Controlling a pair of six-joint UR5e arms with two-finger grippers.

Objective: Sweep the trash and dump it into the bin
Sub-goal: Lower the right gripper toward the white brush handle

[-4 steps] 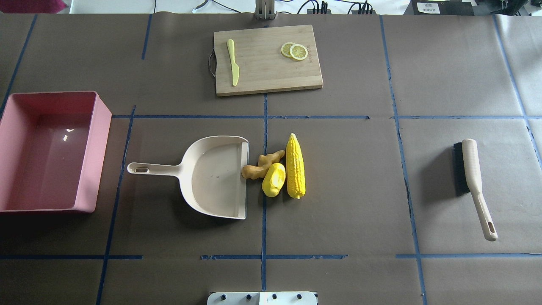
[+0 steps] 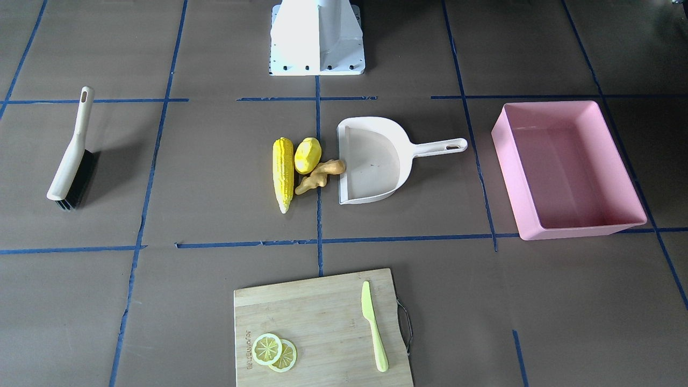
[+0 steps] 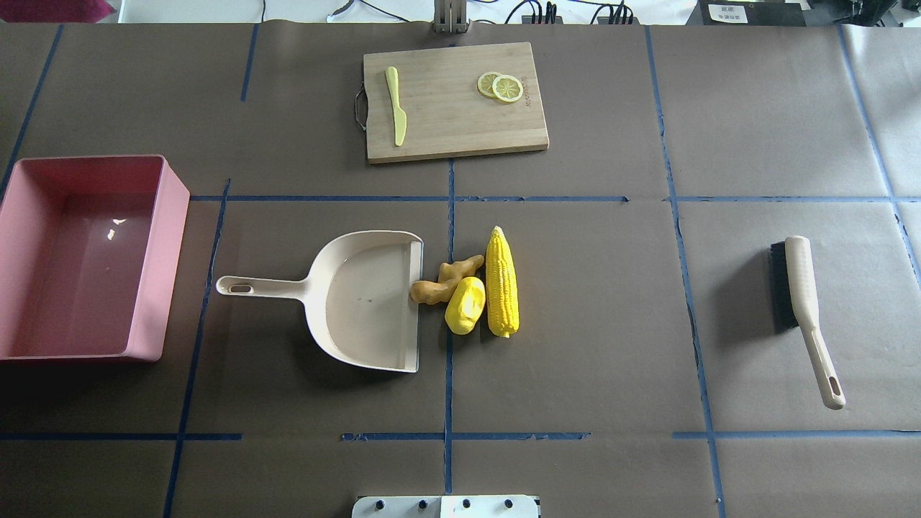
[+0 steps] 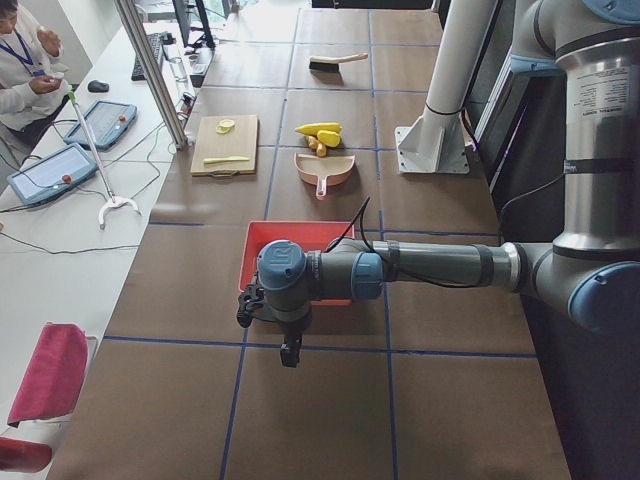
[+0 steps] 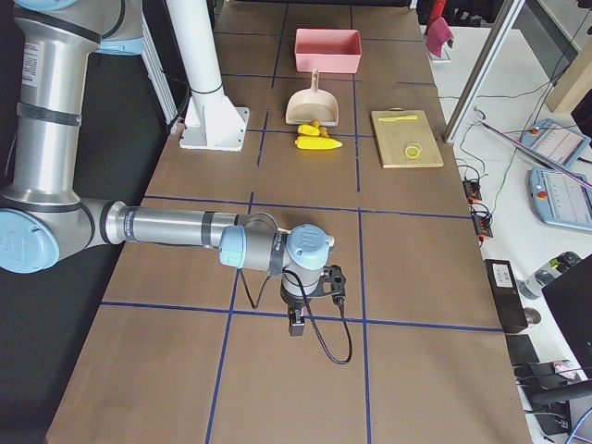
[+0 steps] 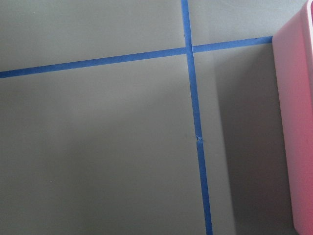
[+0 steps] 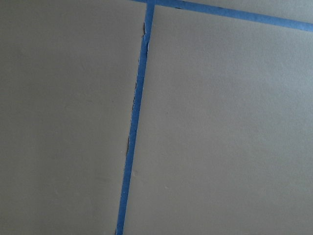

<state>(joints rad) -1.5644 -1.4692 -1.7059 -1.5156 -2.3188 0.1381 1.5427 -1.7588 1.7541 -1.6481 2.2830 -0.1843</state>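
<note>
The corn cob, the small yellow fruit and the tan ginger root lie together mid-table, right at the open lip of the cream dustpan. The pink bin stands empty at the table's left; its wall shows in the left wrist view. My left gripper hangs over bare table beyond the bin, seen only in the exterior left view. My right gripper hangs over bare table at the other end, seen only in the exterior right view. I cannot tell if either is open or shut.
A cream hand brush with dark bristles lies at the right. A wooden cutting board at the far middle carries a pale green knife and lemon slices. Blue tape lines cross the brown table cover.
</note>
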